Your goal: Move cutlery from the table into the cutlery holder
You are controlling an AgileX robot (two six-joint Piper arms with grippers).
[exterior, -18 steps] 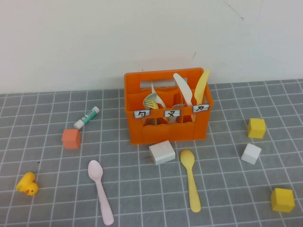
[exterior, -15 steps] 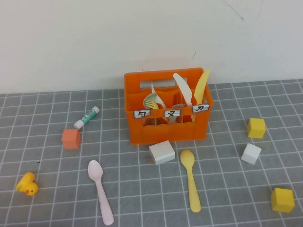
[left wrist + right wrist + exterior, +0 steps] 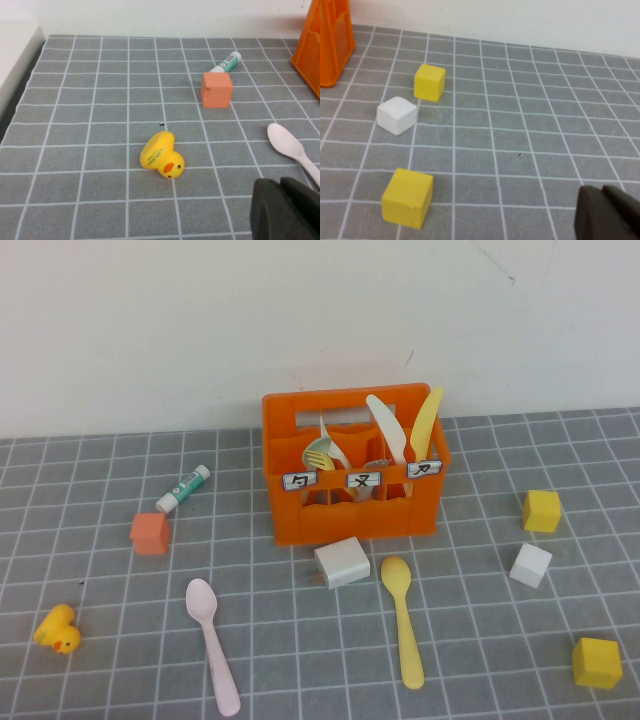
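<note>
The pale pink spoon [image 3: 212, 640] lies on the grey tiled table [image 3: 100, 570], front left of the orange cutlery holder [image 3: 350, 515]. The yellow spoon [image 3: 403, 625] lies in front of the holder, bowl toward it. Neither arm shows in the high view. In the left wrist view my left gripper [image 3: 282, 200] is shut and empty, just short of the pink spoon's bowl [image 3: 286, 145]. In the right wrist view my right gripper [image 3: 605, 207] is shut and empty over bare tiles, far from the holder's corner [image 3: 335, 45].
A white block [image 3: 343, 561] sits between the holder and the spoons. An orange cube [image 3: 150, 533], a tube [image 3: 183, 488] and a yellow duck [image 3: 58, 629] lie at left. Two yellow cubes [image 3: 541, 510] [image 3: 597, 662] and a white cube [image 3: 530, 565] lie at right. The holder contains white and yellow knives [image 3: 388, 430].
</note>
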